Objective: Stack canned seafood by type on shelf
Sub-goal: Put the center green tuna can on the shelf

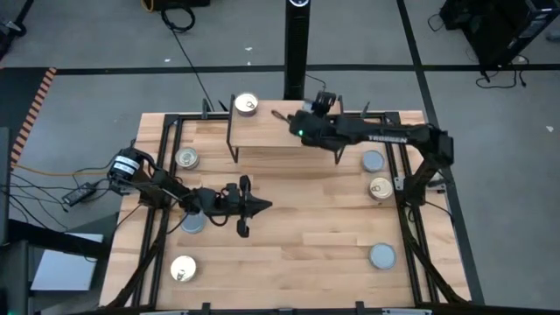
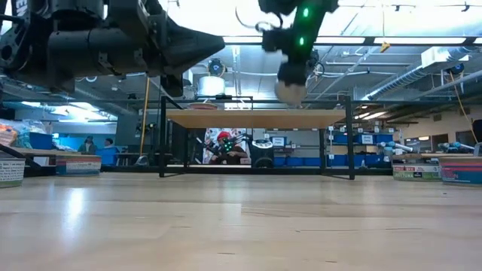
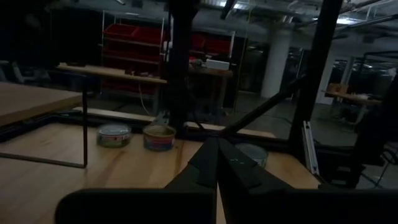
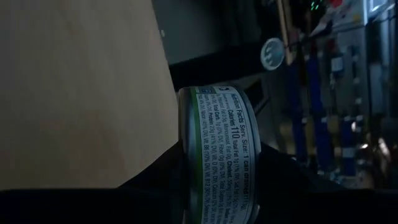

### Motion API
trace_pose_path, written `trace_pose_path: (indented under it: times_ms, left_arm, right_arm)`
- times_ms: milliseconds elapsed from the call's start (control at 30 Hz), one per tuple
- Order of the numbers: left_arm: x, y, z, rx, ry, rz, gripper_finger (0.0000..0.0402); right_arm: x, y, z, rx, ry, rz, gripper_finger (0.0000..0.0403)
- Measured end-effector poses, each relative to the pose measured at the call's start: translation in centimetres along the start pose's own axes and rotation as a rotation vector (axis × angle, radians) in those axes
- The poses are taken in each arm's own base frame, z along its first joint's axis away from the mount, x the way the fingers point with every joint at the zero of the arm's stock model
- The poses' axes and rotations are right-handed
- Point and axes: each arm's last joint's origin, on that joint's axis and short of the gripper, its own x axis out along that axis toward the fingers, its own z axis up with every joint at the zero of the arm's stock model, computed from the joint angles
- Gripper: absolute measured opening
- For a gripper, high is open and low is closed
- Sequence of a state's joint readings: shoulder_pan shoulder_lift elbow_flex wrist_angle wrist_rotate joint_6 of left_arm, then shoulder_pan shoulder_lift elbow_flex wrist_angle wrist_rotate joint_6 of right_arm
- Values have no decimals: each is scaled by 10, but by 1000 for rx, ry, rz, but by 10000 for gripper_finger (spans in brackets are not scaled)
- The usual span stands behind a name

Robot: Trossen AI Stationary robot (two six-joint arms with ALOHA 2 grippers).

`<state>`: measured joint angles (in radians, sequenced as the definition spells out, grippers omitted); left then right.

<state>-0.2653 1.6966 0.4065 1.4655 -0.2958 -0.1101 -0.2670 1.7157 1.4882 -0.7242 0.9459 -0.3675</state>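
Right pincer (image 4: 211, 186) clamped on tin (image 4: 217, 155) over shelf (image 1: 262, 133), left pincer (image 1: 254, 206) shut, empty; tin probably rigid, slick-walled, best gripped across sides.

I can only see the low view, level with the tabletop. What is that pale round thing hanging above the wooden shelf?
Observer: It is a tin. The right wrist view shows its green printed label, gripped in the right gripper.
Operator: And the big dark shape at my top left?
Observer: That is the left gripper. From above it is shut, holds nothing and sits over the middle of the table.
Operator: Where is the rest of the canned fish?
Observer: The high view shows six other tins on the table around the shelf, and one on it.
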Motion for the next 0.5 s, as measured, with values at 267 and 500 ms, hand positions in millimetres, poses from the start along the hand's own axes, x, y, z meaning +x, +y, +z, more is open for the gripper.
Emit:
trace_pose_path:
  times_ms: [267, 500]
  left_arm:
    - [0, 0, 0, -2, -5, -1, 7]
    - [0, 0, 1, -7, -7, -1, 7]
  right_arm:
    - [39, 4, -24, 3, 97, 31, 155]
    - [46, 8, -29, 2, 94, 31, 156]
